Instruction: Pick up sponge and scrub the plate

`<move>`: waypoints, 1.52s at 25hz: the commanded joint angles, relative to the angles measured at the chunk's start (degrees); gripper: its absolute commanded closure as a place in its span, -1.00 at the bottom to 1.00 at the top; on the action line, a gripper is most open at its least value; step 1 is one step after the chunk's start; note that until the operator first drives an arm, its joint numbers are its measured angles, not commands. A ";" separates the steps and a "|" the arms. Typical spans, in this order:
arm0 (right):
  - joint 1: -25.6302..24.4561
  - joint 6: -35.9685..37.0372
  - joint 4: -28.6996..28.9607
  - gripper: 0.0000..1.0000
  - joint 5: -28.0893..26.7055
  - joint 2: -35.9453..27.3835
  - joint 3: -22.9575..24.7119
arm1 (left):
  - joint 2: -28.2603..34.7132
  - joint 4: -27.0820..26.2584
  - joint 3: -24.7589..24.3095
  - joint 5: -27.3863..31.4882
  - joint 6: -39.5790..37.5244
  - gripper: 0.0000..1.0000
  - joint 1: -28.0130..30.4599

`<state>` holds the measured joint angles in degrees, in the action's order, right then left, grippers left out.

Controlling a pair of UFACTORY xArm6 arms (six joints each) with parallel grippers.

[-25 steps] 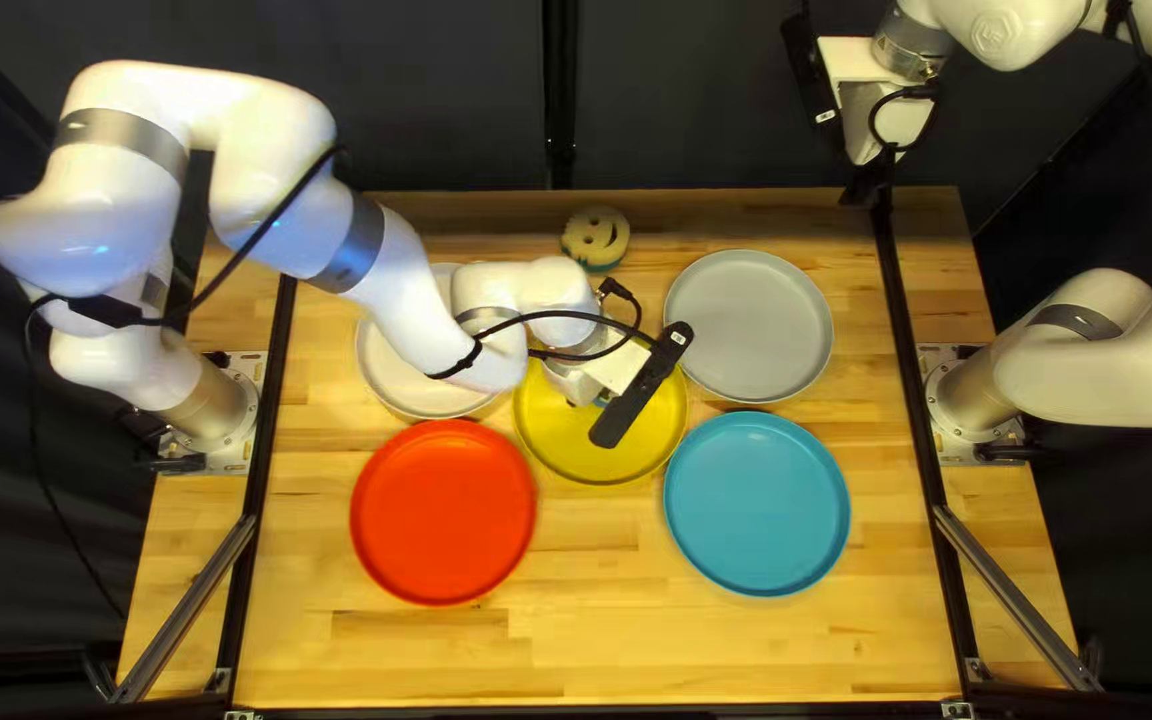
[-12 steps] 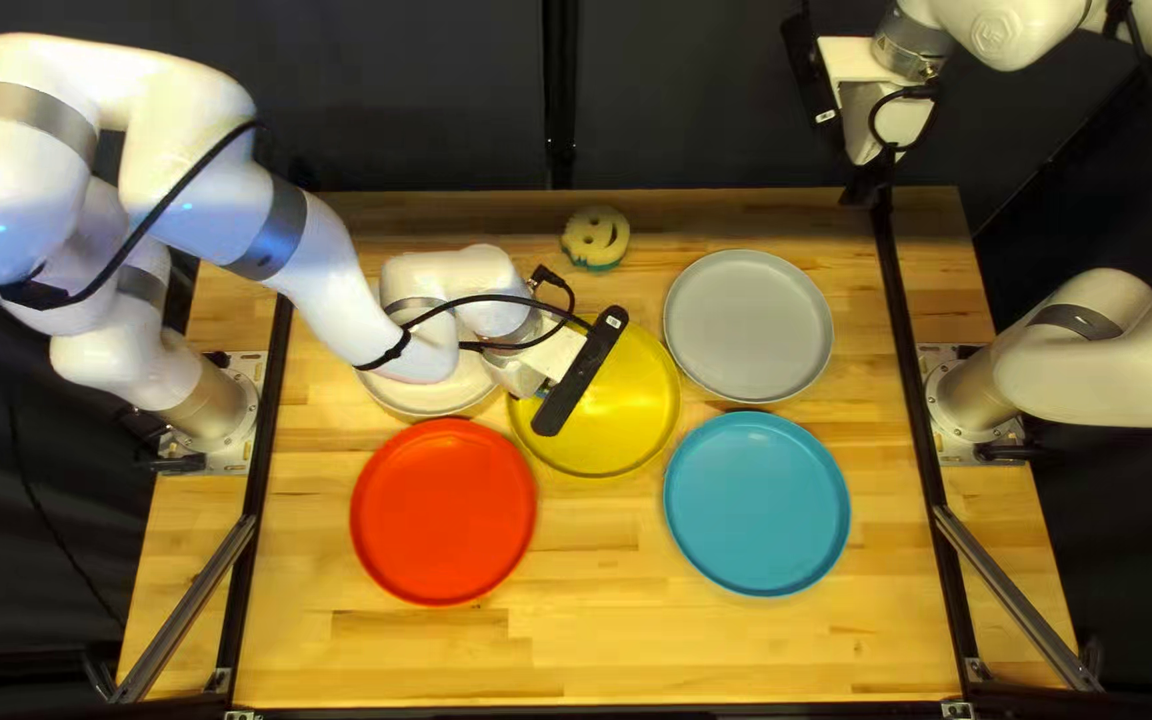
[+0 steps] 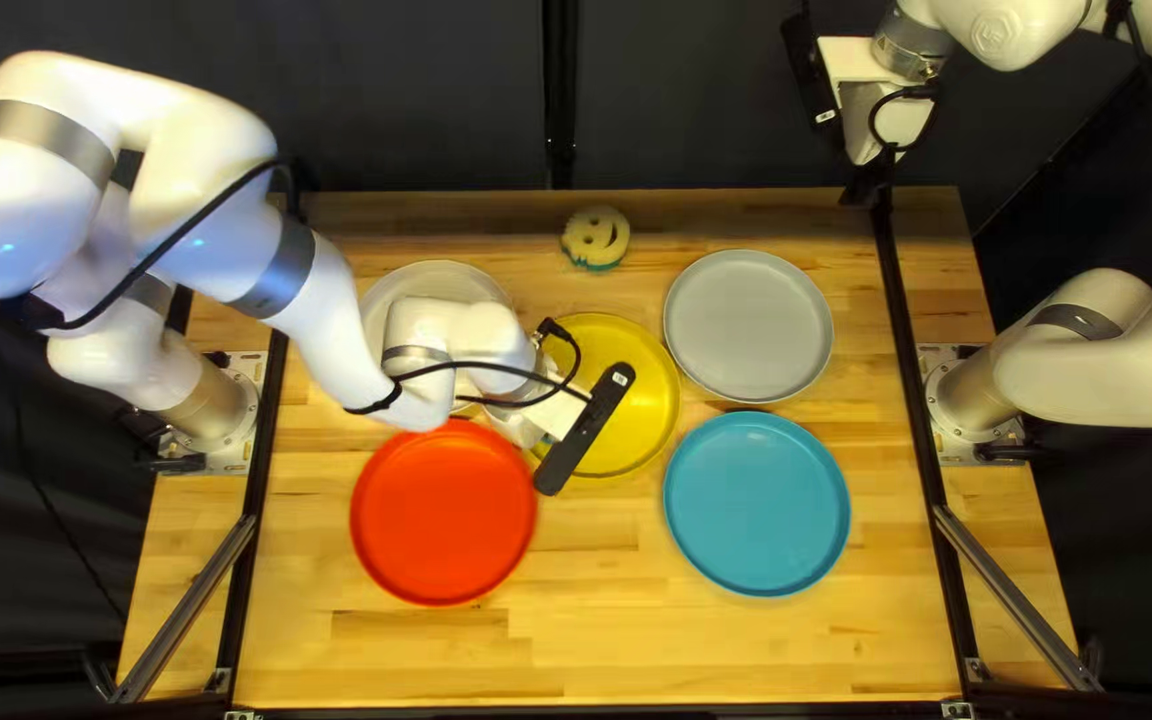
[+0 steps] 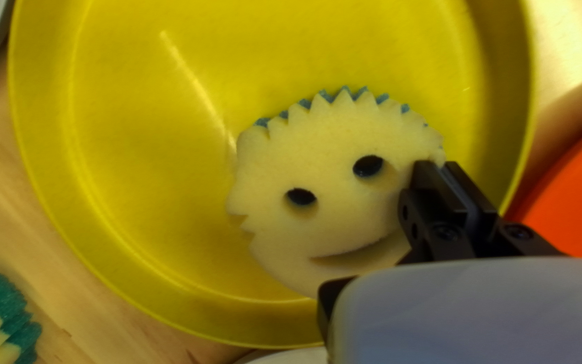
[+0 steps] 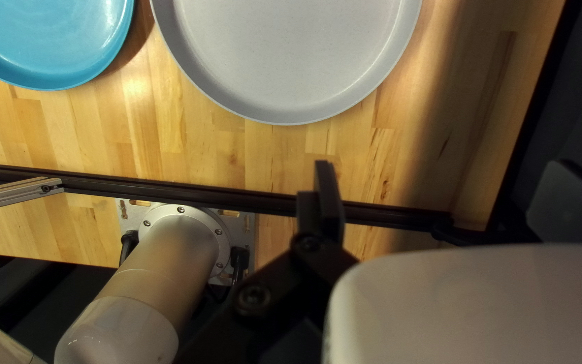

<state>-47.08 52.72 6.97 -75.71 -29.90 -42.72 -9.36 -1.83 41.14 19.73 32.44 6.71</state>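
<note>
Left gripper (image 4: 440,164) clamped on sponge (image 4: 335,141), one finger each side of its edge near the smile. Sponge is over yellow plate (image 4: 136,175), toward the rim by red plate (image 3: 443,514) and white plate (image 3: 432,283); can't tell if it's pressing on the plate. Right gripper (image 5: 327,172) is off by bench (image 5: 230,158)'s right edge; it's open and empty. Spare sponge (image 3: 596,238) sits by bench's far edge, untouched.

Step looks like scrubbing; pick done, how much scrubbing is left is unclear. Sponge should be light, soft, squashy, hard to break. Edge hold is OK, but the free side may fold or twist under drag; a deeper bite toward the middle would be steadier. Plate is smooth, likely slides if I push hard, so light strokes inside the rim.
</note>
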 commanded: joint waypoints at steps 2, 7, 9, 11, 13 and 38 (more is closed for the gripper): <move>0.00 0.00 0.00 -1.00 0.00 0.00 0.00 | -0.28 -1.41 0.34 0.27 3.86 1.00 -3.41; 0.00 0.00 0.00 -1.00 0.00 0.00 0.00 | -1.57 -3.25 1.86 1.04 8.13 1.00 -6.55; 0.00 0.00 0.00 -1.00 0.00 0.00 0.00 | -1.27 -3.40 1.88 1.17 8.54 1.00 -6.84; 0.00 0.00 0.00 -1.00 0.00 0.00 0.00 | -1.25 -3.28 1.92 1.03 8.35 1.00 -6.68; 0.00 0.00 0.00 -1.00 0.00 0.00 0.00 | -1.04 -2.68 1.55 0.50 6.77 1.00 -5.39; 0.00 0.00 0.00 -1.00 0.00 0.00 0.00 | -4.92 -2.06 5.85 0.37 8.44 1.00 -6.26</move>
<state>-47.08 52.72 6.97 -75.71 -29.90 -42.72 -13.48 -2.39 45.64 19.05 37.99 2.42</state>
